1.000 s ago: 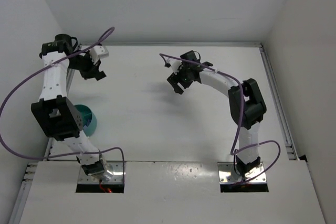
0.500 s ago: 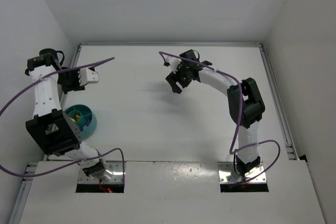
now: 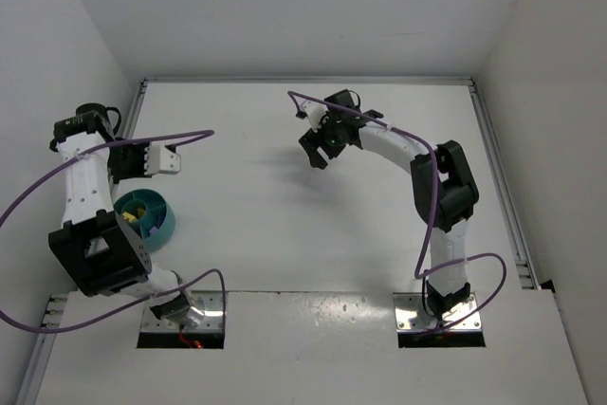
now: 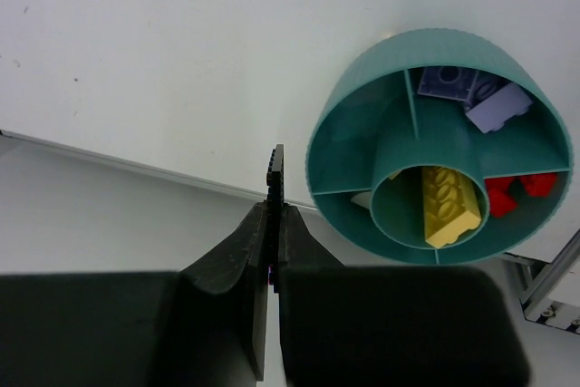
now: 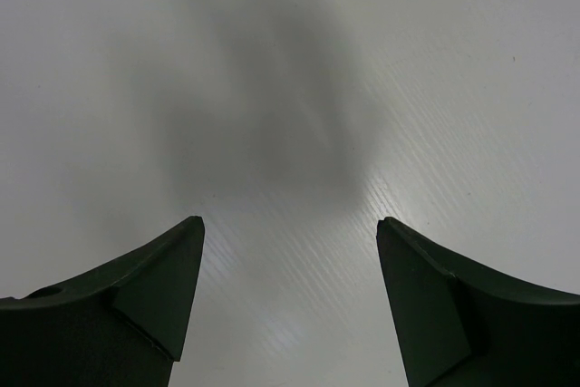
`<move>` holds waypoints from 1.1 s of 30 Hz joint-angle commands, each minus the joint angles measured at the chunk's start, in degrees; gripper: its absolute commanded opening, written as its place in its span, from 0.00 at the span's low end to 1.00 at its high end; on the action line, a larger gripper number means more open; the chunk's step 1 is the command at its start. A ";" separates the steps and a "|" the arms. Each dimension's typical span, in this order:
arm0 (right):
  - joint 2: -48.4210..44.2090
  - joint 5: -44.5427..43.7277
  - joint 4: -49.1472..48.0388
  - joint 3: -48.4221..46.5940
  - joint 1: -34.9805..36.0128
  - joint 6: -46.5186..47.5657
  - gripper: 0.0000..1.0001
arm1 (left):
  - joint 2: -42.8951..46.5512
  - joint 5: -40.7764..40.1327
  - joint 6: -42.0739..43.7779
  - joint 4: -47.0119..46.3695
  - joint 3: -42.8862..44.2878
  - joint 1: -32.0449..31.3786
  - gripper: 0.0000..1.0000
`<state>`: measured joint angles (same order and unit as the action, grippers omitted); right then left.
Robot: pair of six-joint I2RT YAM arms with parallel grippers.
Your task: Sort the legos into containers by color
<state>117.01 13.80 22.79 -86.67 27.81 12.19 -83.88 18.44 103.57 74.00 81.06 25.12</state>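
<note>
Top external: the left arm (image 3: 95,253) covers part of the teal bowl (image 3: 163,221).

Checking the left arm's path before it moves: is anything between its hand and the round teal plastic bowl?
Nothing visible. The left wrist view shows only bare white table between the shut left hand and the round teal plastic bowl, whose top is open. The right hand hangs open, far across the table.

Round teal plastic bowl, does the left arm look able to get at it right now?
Probably yes: the shut left tool hangs close beside the round teal plastic bowl, its top open, and nothing visible stands between them.
</note>
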 commanded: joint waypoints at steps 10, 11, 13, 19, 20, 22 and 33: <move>0.76 1.31 -1.96 -1.03 0.14 -1.55 0.77 | 5.04 -2.87 3.75 0.71 -5.99 0.72 0.00; 0.76 1.31 -1.96 -1.04 0.14 -1.55 0.77 | 5.04 -3.40 3.75 0.71 -6.00 0.72 0.00; 1.29 1.31 -1.96 -1.66 0.14 -1.55 0.77 | 5.04 -3.93 3.75 0.71 -6.61 0.72 0.00; 1.81 1.31 -1.96 -2.18 0.14 -1.55 0.77 | 3.37 -6.21 3.75 0.71 -7.14 0.72 0.00; 1.82 1.31 -1.96 -2.18 0.14 -1.55 0.77 | 3.37 -6.22 3.75 0.71 -7.14 0.72 0.00; 1.82 1.31 -1.96 -2.18 0.14 -1.55 0.77 | 2.84 -6.74 3.75 0.71 -7.14 0.72 0.00; 2.34 1.31 -1.96 -2.18 0.66 -1.55 0.77 | -0.49 -8.94 1.64 0.71 -6.61 -1.04 0.11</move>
<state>119.00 14.00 22.63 -86.72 28.01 11.29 -83.85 10.00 105.27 74.04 73.97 24.88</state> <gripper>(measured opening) 0.768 0.111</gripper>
